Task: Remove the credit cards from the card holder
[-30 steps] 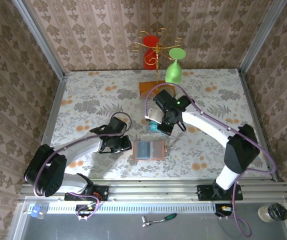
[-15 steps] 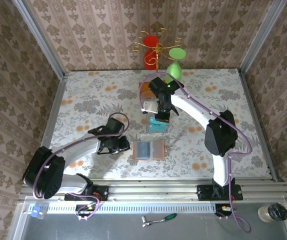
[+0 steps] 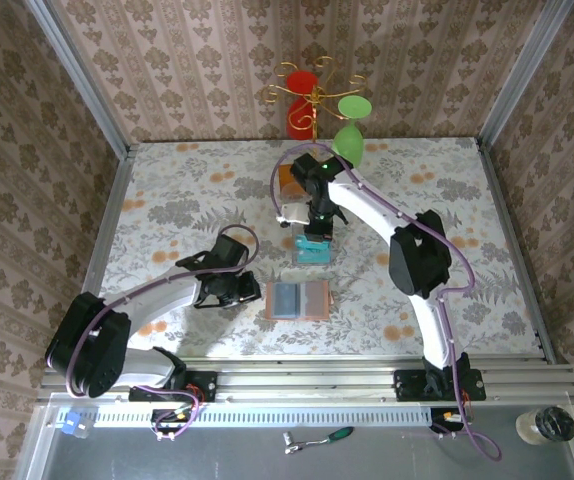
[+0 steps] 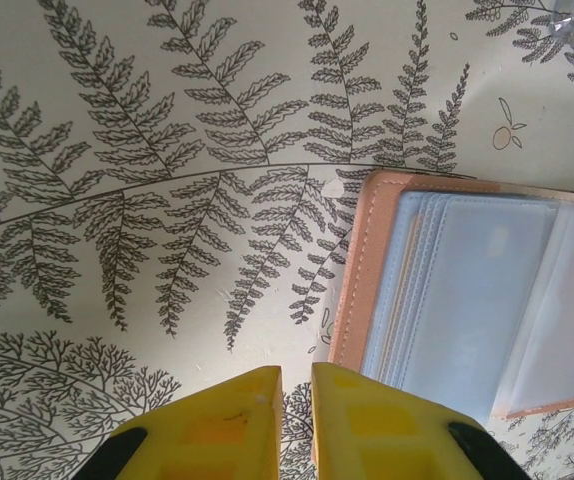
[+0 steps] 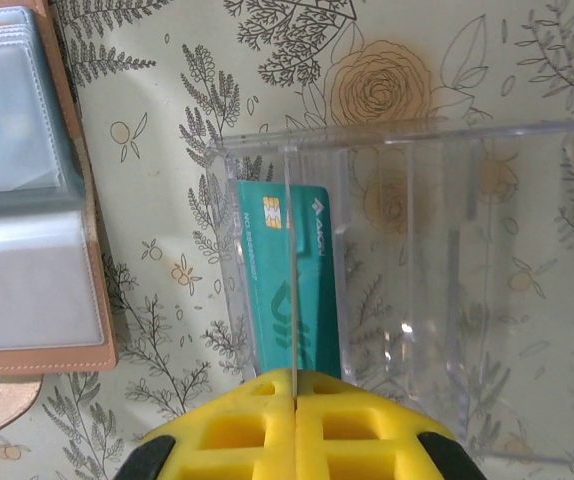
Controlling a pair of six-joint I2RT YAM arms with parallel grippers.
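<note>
Hovering over the clear plastic tray (image 5: pixel 407 290) mid-tabletop, the clenched right claw (image 5: pixel 294 385) sits above a teal credit card (image 5: pixel 289 290) there. The open brown leather card holder (image 3: pixel 300 299) lies nearer the front edge; the nearly closed, empty left claw (image 4: pixel 295 385) waits beside it. Next: releasing the held card into the tray.

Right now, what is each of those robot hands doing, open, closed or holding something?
Left gripper: nearly closed, holding nothing, beside the open wallet.
Right gripper: closed, holding a card, above the teal card in the clear tray.
</note>
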